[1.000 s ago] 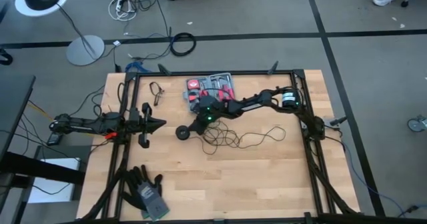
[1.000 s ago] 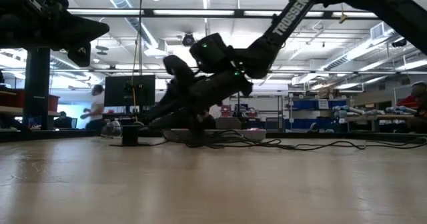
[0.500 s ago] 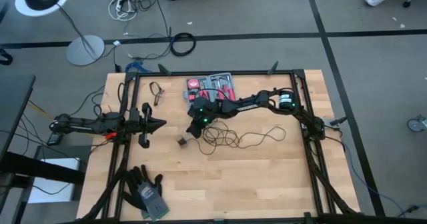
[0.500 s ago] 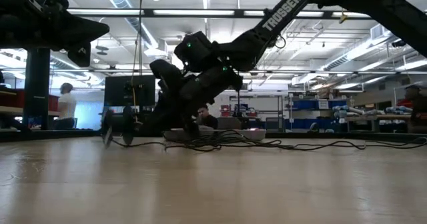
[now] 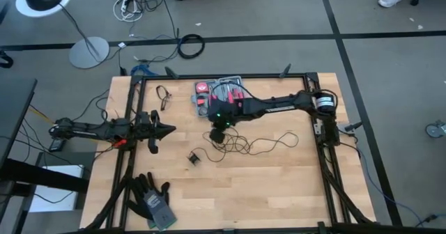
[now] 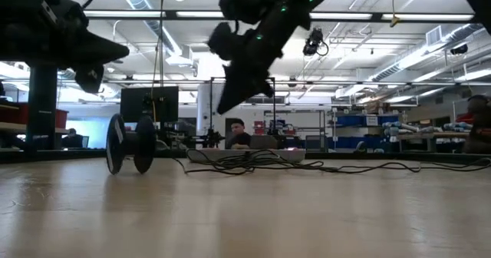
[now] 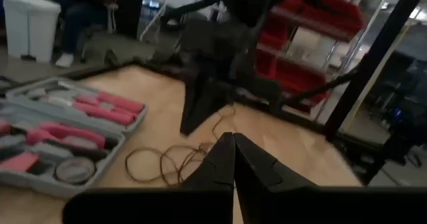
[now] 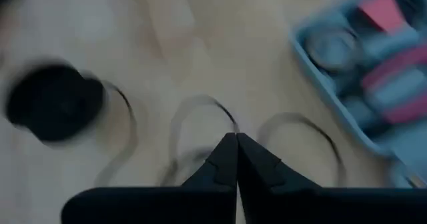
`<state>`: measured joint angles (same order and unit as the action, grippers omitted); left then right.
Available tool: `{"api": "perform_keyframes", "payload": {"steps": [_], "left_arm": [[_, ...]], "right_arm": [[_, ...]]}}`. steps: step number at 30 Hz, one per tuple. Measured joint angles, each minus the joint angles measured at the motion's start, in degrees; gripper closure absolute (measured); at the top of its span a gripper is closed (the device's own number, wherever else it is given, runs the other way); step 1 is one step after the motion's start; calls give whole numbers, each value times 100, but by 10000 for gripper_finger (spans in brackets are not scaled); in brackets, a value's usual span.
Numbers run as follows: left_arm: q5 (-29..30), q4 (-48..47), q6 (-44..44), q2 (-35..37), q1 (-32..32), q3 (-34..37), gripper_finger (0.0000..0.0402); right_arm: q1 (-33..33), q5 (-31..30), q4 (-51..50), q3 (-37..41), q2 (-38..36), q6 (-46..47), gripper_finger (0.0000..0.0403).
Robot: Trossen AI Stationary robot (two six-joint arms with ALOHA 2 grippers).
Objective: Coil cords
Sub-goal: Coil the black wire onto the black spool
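Note:
The cord is a thin black wire (image 5: 254,145) lying in loose loops at the table's middle (image 6: 253,162). It ends in a small black puck (image 5: 194,157), a reel of two discs standing on its rims (image 6: 126,143). My right gripper (image 5: 217,138) hangs shut above the loops, pointing steeply down (image 6: 221,110), to the right of the puck (image 8: 53,104). My left gripper (image 5: 172,129) waits shut and level at the table's left, touching nothing (image 7: 233,139). My right gripper is shut, and in its wrist view a blurred wire loop (image 8: 223,117) runs up to its fingertips. I cannot tell whether it holds or touches the wire. No wire shows rising to it in the low view.
An open grey tool kit (image 5: 219,92) lies at the far middle, just beyond the right gripper. Dark gloves (image 5: 150,200) lie near the front left. A small dark loop (image 5: 164,96) lies at the far left. Black frame rails (image 5: 327,164) run along the table's sides.
My right gripper has let go of the puck and risen clear of the table. It has drawn back toward the right and tipped to point more steeply down. The puck has rolled toward the near edge and stands on its rims; the wire loops stay on the table.

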<state>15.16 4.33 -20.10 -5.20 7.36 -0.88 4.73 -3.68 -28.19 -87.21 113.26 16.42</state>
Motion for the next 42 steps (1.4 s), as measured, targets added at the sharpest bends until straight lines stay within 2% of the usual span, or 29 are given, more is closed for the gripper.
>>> {"api": "perform_keyframes", "payload": {"steps": [5, 10, 15, 17, 23, 29, 38, 42], "left_arm": [[102, -16, -8, -911, 153, -385, 399], [128, -182, 192, -2113, 264, -1069, 400], [92, -1573, 657, -3199, 288, -2139, 400], [-129, -2108, 911, -3568, 286, -2585, 399], [-815, -2369, 1201, -4496, 288, -3415, 395], [-932, -2388, 1112, -5111, 288, -3648, 388], [-946, -2417, 963, -5702, 288, -3648, 313], [-696, -2430, 1516, -5874, 288, -3648, 292]], "right_arm": [[-141, -322, 165, 1026, -661, 468, 400], [-396, -424, 1066, 2359, -1336, 1161, 401], [-731, -425, 1737, 3305, -1815, 1712, 400], [-857, -446, 1940, 3520, -1921, 1880, 399], [-1111, -661, 2012, 3724, -1972, 2143, 401], [-1188, -747, 2224, 3726, -1972, 2099, 397], [-1186, -745, 2302, 3726, -1972, 1845, 401], [-1186, -743, 2304, 3726, -1972, 1841, 397]]}}
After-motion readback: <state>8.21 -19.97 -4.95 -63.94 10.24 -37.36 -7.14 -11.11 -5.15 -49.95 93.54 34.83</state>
